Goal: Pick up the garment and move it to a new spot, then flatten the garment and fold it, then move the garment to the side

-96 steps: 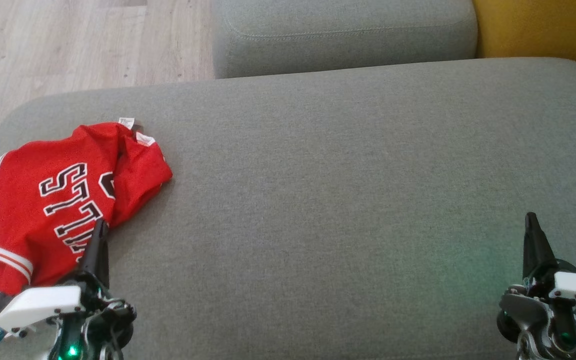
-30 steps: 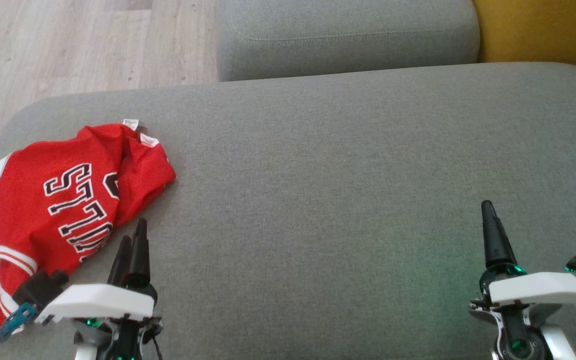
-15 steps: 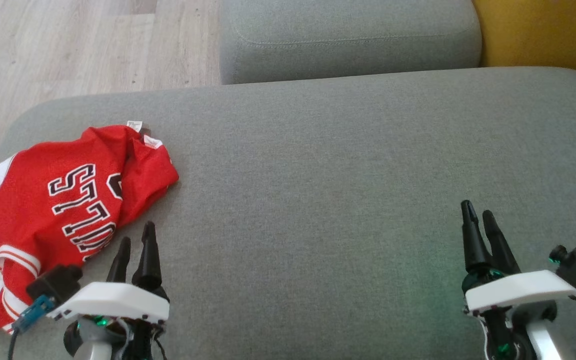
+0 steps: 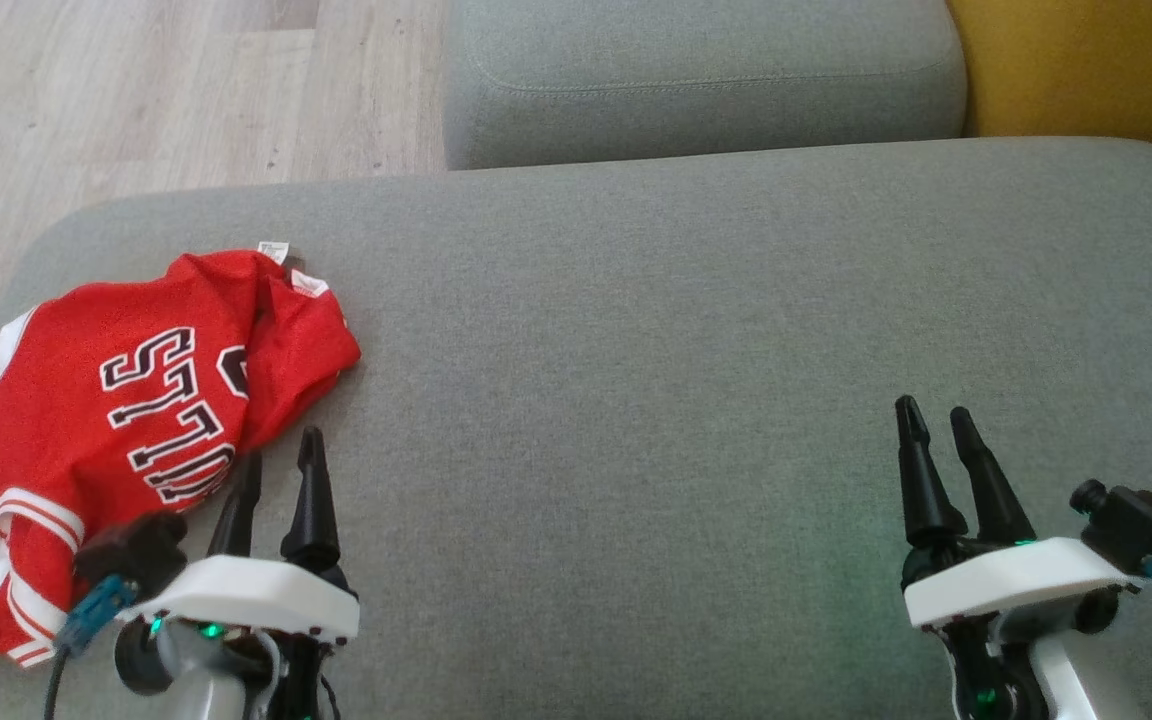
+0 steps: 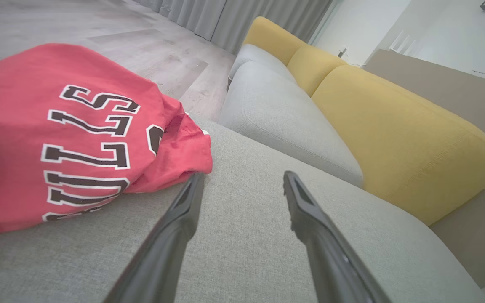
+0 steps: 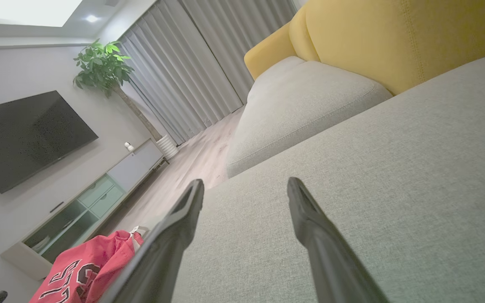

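Head view first: the garment (image 4: 136, 400), a red jersey with black, white-edged lettering and white trim, lies crumpled at the left end of the wide grey cushion (image 4: 636, 380), close to its rounded left edge. A small white tag pokes out at the heap's far side. The left gripper (image 4: 281, 447) sits just beside the jersey's near right edge, its two dark fingers spread and nothing between them. In the left wrist view, one fingertip lines up right at the red hem, but whether it touches the cloth I cannot tell. The other finger stands over bare grey fabric.

Over on the right, the right gripper (image 4: 932, 406) hangs above the cushion, fingers parted and empty, well apart from the jersey. Its wrist view catches the red heap far off at the lower left.

Beyond the wide cushion sits a second grey cushion (image 4: 706, 70), with a yellow backrest (image 4: 1086, 60) to its right and pale wood floor (image 4: 136, 90) to its left. The right wrist view also takes in a wall-mounted television (image 6: 23, 134), a leafy plant (image 6: 103, 67), grey curtains (image 6: 192, 63) and a low cabinet (image 6: 86, 202).
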